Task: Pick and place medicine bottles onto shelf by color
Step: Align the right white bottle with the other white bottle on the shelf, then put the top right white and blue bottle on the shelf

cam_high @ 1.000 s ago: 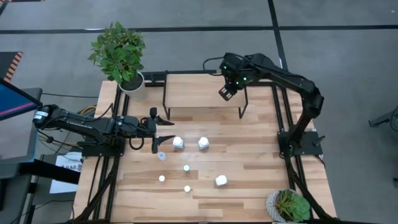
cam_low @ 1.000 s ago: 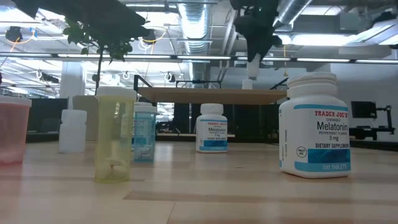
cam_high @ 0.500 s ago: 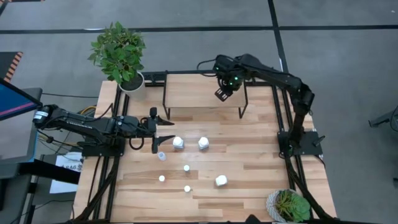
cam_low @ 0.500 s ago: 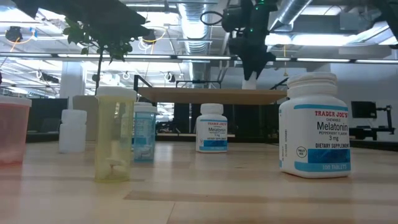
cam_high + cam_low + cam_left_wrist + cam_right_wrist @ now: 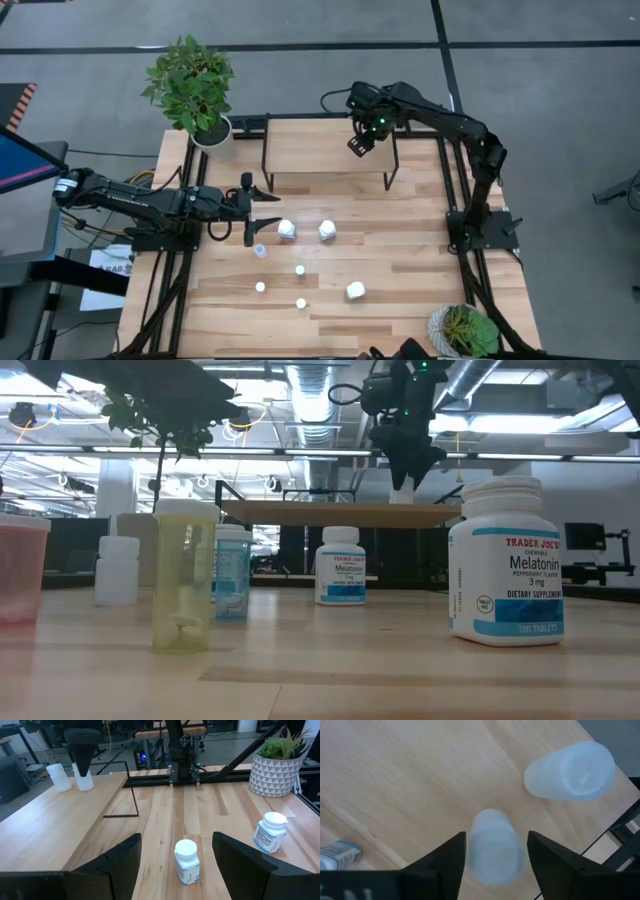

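right gripper (image 5: 361, 143) held over shelf (image 5: 300, 150), fingers apart astride pale bottle (image 5: 495, 847) | second pale bottle (image 5: 568, 770) stood beside on shelf | left gripper (image 5: 262, 208) idle at bench (image 5: 400, 275), fingers apart | bottles judged light, stiff, smooth; best gripped mid-body | "TRADER JOE'S Melatonin 3 mg" read on labelled bottle (image 5: 507, 561)

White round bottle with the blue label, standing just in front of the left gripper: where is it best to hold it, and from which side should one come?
Grip the white round bottle with the blue label on its straight labelled body, below the cap, coming level from the left gripper's side. It stands upright, and the open fingers frame it.
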Robot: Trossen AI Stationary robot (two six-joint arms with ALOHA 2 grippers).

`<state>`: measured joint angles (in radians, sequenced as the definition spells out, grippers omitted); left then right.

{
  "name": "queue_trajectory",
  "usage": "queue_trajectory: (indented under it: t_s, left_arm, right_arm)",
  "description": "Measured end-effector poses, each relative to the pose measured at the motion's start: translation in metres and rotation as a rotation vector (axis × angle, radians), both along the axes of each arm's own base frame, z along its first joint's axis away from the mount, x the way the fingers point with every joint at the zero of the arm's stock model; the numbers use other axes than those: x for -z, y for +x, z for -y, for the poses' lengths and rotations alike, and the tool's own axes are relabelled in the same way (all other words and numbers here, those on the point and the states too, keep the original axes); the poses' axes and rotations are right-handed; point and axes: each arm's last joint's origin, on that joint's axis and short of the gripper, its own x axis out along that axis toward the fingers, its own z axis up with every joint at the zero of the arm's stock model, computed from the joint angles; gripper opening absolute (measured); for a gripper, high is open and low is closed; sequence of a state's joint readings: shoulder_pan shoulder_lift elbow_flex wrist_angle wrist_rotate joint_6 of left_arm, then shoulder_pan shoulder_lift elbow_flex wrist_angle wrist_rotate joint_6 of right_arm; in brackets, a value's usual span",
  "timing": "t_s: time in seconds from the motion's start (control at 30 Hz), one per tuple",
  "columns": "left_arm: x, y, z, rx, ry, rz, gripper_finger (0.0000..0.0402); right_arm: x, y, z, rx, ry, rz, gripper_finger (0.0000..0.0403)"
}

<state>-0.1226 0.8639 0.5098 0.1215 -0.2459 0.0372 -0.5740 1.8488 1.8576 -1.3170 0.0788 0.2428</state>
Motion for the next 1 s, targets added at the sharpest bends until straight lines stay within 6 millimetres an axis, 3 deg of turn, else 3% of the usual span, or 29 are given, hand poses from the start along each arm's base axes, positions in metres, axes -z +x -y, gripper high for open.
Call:
queue_trajectory:
  t_s: [0.2,0.5,0.77,1.0]
  left_arm:
    - [0.0,0.0,0.0,0.0,0.0,0.0,0.0234]
    - [0.0,0.0,0.0,0.0,0.0,0.0,0.0234]
    - [0.0,0.0,0.0,0.001,0.0,0.0,0.0234]
    - [0.0,0.0,0.0,0.0,0.0,-0.001,0.0234]
  right_arm:
    - [-0.006,-0.003,0.003,0.023,-0.009,0.019,0.0243]
    - [-0.063,-0.009,-0.013,-0.007,-0.06,0.099,0.0234]
    - [-0.092,0.0,-0.077,-0.197,-0.055,0.112,0.0223]
    - [-0.105,-0.006,-0.157,-0.49,-0.068,0.142,0.0218]
